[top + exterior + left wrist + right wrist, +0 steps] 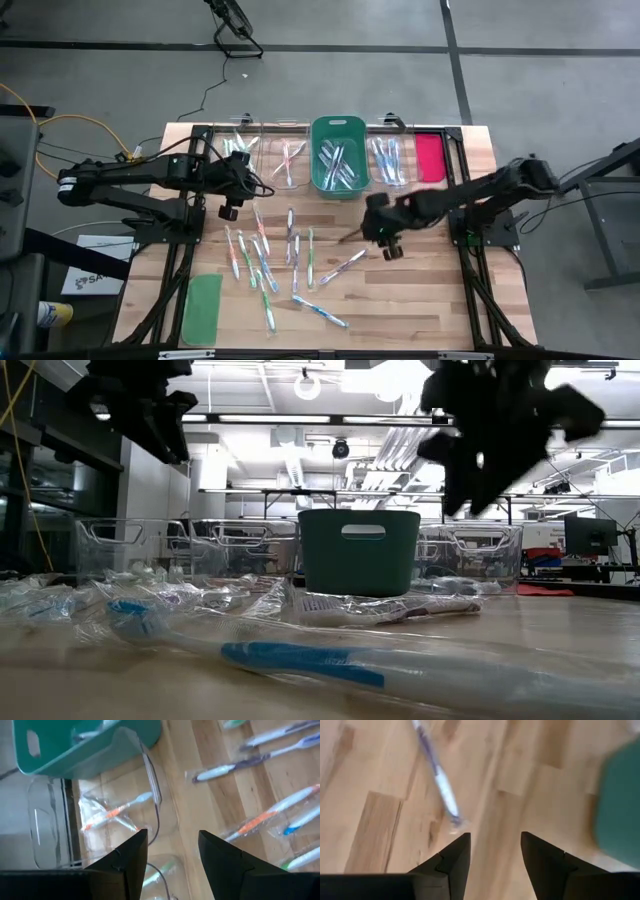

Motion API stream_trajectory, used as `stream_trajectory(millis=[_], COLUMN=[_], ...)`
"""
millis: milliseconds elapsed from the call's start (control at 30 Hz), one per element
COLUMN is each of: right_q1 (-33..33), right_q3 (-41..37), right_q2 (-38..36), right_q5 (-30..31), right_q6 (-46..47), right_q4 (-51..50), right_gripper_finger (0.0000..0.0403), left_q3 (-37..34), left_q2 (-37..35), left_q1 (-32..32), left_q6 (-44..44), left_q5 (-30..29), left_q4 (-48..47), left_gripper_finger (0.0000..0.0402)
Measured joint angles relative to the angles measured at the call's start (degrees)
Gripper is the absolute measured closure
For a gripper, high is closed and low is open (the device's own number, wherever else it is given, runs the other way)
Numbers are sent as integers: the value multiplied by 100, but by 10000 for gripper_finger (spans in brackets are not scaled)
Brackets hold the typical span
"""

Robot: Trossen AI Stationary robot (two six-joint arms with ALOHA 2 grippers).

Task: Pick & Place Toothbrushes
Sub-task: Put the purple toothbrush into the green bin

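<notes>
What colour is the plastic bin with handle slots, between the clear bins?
Teal green bin, clearest in the high view.

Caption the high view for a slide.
Both open grippers, left and right, hover over scattered toothbrushes before a green bin.

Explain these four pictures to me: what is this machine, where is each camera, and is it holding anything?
It is a robot with two dark arms, each ending in a two-finger claw. One camera looks down from above, one sits at table height, and one rides on each wrist. From above, the left claw hovers near the clear bins; the right claw hovers over bare wood. Both are open and hold nothing. Loose toothbrushes lie on the wooden table, others already fill the green bin. A flat green lid and a pink lid also lie there.
</notes>
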Motion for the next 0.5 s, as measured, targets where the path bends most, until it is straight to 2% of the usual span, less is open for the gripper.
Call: stream_trajectory(millis=[100, 267, 400, 500], right_q1=[246, 542, 650, 648], right_q3=[-61, -58, -58, -51], right_q2=[515, 1287, 1646, 1769], right_q5=[42, 135, 156, 240], right_q6=[-25, -346, -488, -488], right_q4=[321, 929, 1316, 1362], right_gripper_finger=[238, 239, 239, 239], left_q3=[-93, -600, -1069, -1339], left_q2=[-202, -880, -1487, -1860], left_q1=[-2, 0, -2, -2], left_q6=[90, 126, 74, -19], left_q5=[19, 515, 988, 1049], left_q4=[270, 993, 1664, 1842], left_gripper_finger=[232, 232, 232, 232])
